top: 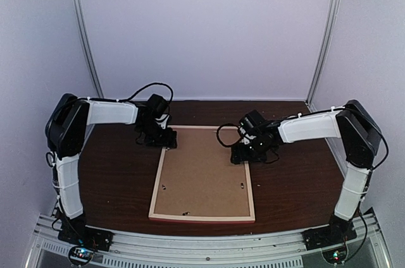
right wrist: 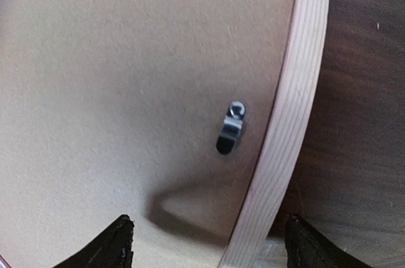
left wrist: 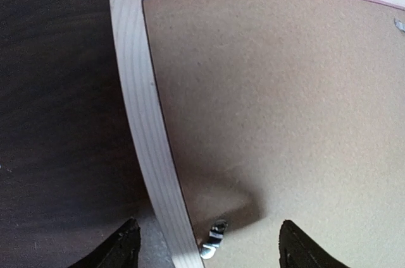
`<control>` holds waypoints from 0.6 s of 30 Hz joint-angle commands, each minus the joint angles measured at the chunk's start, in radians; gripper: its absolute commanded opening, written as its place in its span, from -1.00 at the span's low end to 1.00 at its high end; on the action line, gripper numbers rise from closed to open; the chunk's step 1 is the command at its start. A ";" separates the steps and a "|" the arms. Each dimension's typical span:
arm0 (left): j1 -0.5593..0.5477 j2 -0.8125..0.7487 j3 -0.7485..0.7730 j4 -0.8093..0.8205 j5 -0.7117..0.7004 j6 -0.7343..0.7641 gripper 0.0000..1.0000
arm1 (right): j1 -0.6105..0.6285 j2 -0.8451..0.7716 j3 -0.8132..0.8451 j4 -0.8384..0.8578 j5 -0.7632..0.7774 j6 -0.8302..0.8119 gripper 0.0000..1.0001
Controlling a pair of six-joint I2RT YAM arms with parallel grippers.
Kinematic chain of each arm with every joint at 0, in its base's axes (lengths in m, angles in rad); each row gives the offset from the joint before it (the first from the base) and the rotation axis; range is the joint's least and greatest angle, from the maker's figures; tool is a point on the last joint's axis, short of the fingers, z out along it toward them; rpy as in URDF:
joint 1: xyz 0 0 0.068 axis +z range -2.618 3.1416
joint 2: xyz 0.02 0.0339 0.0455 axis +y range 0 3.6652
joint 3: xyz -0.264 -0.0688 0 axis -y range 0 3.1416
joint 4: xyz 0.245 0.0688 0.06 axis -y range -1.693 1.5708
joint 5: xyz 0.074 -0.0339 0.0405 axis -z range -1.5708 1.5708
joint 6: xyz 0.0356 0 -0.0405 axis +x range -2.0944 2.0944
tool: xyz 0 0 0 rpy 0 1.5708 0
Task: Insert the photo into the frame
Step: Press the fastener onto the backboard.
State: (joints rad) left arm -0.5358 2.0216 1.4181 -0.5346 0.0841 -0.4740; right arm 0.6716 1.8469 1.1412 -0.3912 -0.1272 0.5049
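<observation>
Near the middle of the dark wooden surface (top: 114, 179): the frame (top: 202, 219), flat and back side up, with the brown backing board (top: 204, 176) filling its opening. No sight of the photo in any view; impossible to say if lying under the board or elsewhere. Left claw (left wrist: 209, 243) released, jaws wide, astride the left side of the frame close to the far corner, gripping nothing. Right claw (right wrist: 209, 233) also released, jaws wide across the right side, with a small metal turn clip (right wrist: 231, 127) on the board just ahead of it; holding nothing.

Possible troubles from here, as a judgement only: pressing down on the rim with one claw and tilting or sliding the whole frame on the smooth wood; missing the small clip and scratching the board; lifting the board with a clip not turned away, so bending or jamming it; closing on rim and board together by mistake.

Around: plain pale walls (top: 202, 28), two thin metal posts (top: 85, 34) at the back corners, aluminium track (top: 202, 243) at the near edge by the arm bases.
</observation>
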 commanded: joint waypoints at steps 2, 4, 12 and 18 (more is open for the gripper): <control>0.002 0.068 0.081 -0.016 -0.067 -0.030 0.53 | -0.009 0.060 0.092 0.014 0.077 0.017 0.66; 0.002 0.087 0.101 -0.016 -0.085 -0.042 0.53 | -0.013 0.085 0.124 0.012 0.098 0.022 0.66; 0.000 0.170 0.191 -0.080 -0.148 -0.063 0.53 | -0.017 0.175 0.206 -0.003 0.152 0.039 0.67; -0.021 0.167 0.174 -0.116 -0.205 -0.063 0.53 | -0.016 0.208 0.227 -0.027 0.164 0.037 0.65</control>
State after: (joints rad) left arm -0.5423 2.1658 1.5974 -0.5831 -0.0414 -0.5293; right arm 0.6605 2.0171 1.3430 -0.4046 -0.0105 0.5327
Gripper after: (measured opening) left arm 0.765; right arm 0.830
